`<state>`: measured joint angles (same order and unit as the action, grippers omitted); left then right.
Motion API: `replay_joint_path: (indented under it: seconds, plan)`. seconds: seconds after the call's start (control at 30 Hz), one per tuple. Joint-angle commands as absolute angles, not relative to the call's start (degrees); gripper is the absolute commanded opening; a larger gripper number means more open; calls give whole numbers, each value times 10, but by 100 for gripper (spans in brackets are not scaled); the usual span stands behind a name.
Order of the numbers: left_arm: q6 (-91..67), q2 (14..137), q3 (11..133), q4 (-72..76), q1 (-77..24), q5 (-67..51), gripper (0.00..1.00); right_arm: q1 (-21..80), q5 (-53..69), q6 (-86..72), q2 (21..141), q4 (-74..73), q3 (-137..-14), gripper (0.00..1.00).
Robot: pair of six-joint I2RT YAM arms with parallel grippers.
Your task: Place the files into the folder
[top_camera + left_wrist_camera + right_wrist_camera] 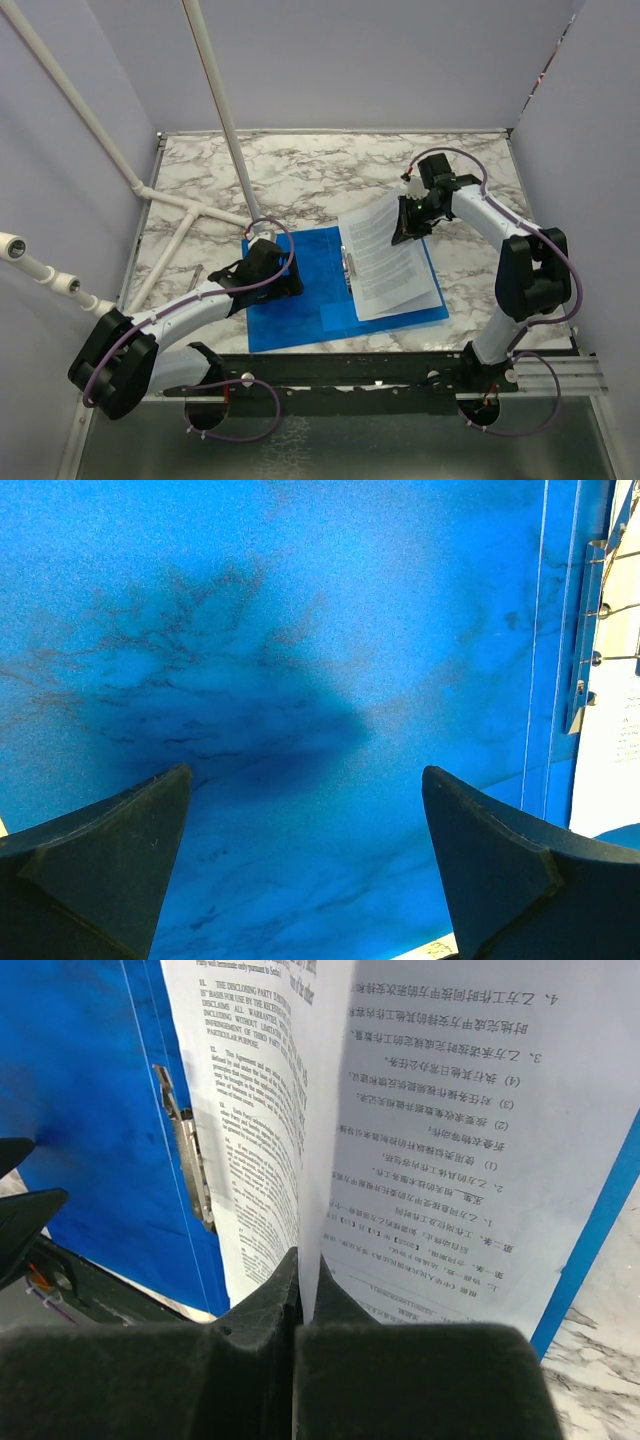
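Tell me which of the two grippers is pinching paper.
The right gripper, shut on an edge of the files that lie on the folder. The left gripper stands wide open over the folder's bare blue half, holding nothing.

1. The folder [295, 320] is blue plastic, frosted and fairly matt. It's thin enough that the marble veins show through it in the left wrist view.
2. The files [390, 265] are just thin white paper, matt, with black print on them.
3. The clip [188, 1155] inside the folder looks like bare metal, silvery with a bit of shine.
4. The table [330, 170] has a smooth marble-look top, white with grey veins.
5. The left gripper [307, 771] has matt black fingers [110, 870], slightly grainy. Same look on the right gripper [298, 1280].
6. The pipes [215, 100] in the upper left of the top view are smooth and white, plastic by the look of them.
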<state>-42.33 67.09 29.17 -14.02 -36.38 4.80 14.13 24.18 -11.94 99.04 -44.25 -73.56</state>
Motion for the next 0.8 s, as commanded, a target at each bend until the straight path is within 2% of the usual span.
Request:
replay_joint_path:
  seconds: [0.0,0.77]
  plan:
    - [-420,671,283,-143,-365,57,99,138,213,-103,994,-448,-731,0]
    - [-417,676,285,-143,-366,59,99,183,134,-88,985,-471,-726,0]
